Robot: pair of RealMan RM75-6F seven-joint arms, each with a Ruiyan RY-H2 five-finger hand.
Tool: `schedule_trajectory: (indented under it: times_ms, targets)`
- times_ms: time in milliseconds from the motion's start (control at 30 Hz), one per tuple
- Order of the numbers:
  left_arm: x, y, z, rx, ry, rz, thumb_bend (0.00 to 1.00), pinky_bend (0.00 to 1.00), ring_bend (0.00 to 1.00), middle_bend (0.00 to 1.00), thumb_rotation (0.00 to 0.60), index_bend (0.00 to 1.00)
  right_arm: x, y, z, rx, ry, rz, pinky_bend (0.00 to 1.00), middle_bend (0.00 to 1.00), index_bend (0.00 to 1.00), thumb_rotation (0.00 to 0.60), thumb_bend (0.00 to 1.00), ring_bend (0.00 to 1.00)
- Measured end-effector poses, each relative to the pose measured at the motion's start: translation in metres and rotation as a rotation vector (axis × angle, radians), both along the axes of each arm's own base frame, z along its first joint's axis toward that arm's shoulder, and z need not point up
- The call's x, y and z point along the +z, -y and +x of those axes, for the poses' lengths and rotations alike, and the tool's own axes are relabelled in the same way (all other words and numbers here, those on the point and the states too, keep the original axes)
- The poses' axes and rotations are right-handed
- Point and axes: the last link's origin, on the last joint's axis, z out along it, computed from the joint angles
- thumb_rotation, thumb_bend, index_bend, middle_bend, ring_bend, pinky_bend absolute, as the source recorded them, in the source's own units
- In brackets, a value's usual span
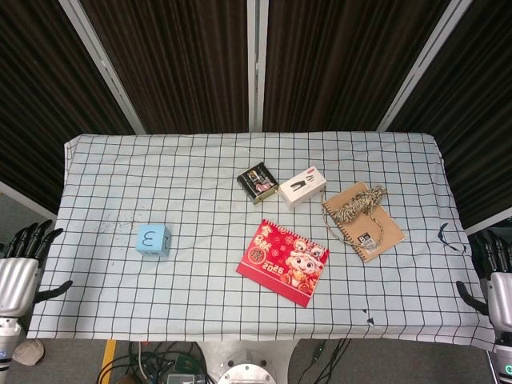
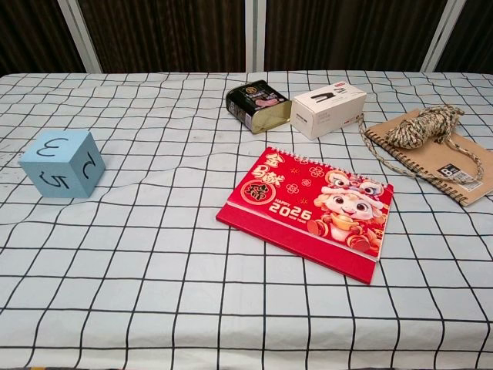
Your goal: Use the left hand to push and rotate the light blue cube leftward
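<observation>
The light blue cube (image 1: 153, 240) sits on the checked cloth at the table's left, with a dark "3" on its top face. In the chest view the cube (image 2: 63, 164) stands at the far left, numbers drawn on each visible face. My left hand (image 1: 22, 264) hangs off the table's left edge, well left of the cube, fingers apart and holding nothing. My right hand (image 1: 496, 276) hangs beyond the right edge, likewise empty with fingers spread. Neither hand shows in the chest view.
A red 2026 calendar (image 1: 283, 262) lies at the centre front. Behind it are a dark tin (image 1: 257, 182) and a white box (image 1: 302, 186). A brown notebook (image 1: 369, 225) with a coil of rope (image 1: 357, 205) lies at the right.
</observation>
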Motion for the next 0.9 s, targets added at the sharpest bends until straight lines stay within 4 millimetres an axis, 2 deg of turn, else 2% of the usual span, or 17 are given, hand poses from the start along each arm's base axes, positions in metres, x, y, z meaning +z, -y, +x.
schedule_trajectory:
  times_ms: [567, 633, 700, 733, 767, 800, 867, 900]
  targets:
    - [0.003, 0.0, 0.007, -0.02, -0.013, -0.013, 0.0, 0.09, 0.0, 0.03, 0.6, 0.12, 0.008, -0.003, 0.001, 0.007, 0.018, -0.032, 0.0, 0.0, 0.0, 0.6, 0.19, 0.0]
    - [0.003, 0.001, 0.008, -0.021, -0.009, -0.016, 0.0, 0.11, 0.0, 0.05, 0.6, 0.12, 0.008, -0.002, 0.002, 0.01, 0.016, -0.029, 0.0, 0.0, 0.0, 0.6, 0.19, 0.0]
    - [0.002, 0.001, 0.008, -0.025, -0.007, -0.008, 0.02, 0.23, 0.11, 0.2, 0.6, 0.12, 0.008, -0.002, 0.003, 0.016, 0.009, -0.026, 0.0, 0.0, 0.0, 0.6, 0.19, 0.0]
    - [0.001, 0.0, 0.008, -0.025, -0.01, -0.003, 0.05, 0.31, 0.2, 0.31, 0.6, 0.12, 0.008, -0.001, 0.003, 0.018, 0.008, -0.027, 0.0, 0.0, 0.0, 0.6, 0.19, 0.0]
    - [0.0, 0.0, 0.007, -0.023, -0.017, 0.0, 0.1, 0.41, 0.36, 0.44, 0.6, 0.12, 0.009, -0.001, 0.004, 0.019, 0.01, -0.03, 0.0, 0.0, 0.0, 0.6, 0.19, 0.0]
    - [-0.002, 0.0, 0.007, -0.017, -0.028, -0.001, 0.14, 0.49, 0.49, 0.54, 0.6, 0.13, 0.011, -0.001, 0.004, 0.021, 0.012, -0.034, 0.0, 0.0, 0.0, 0.6, 0.19, 0.0]
    - [-0.006, -0.001, 0.005, -0.005, -0.046, -0.02, 0.22, 0.65, 0.71, 0.69, 0.6, 0.14, 0.013, 0.0, 0.005, 0.021, 0.016, -0.043, 0.0, 0.0, 0.0, 0.6, 0.19, 0.0]
    - [-0.01, -0.001, 0.004, 0.003, -0.051, -0.045, 0.26, 0.69, 0.77, 0.73, 0.6, 0.15, 0.014, 0.0, 0.005, 0.02, 0.019, -0.046, 0.0, 0.0, 0.0, 0.6, 0.19, 0.0]
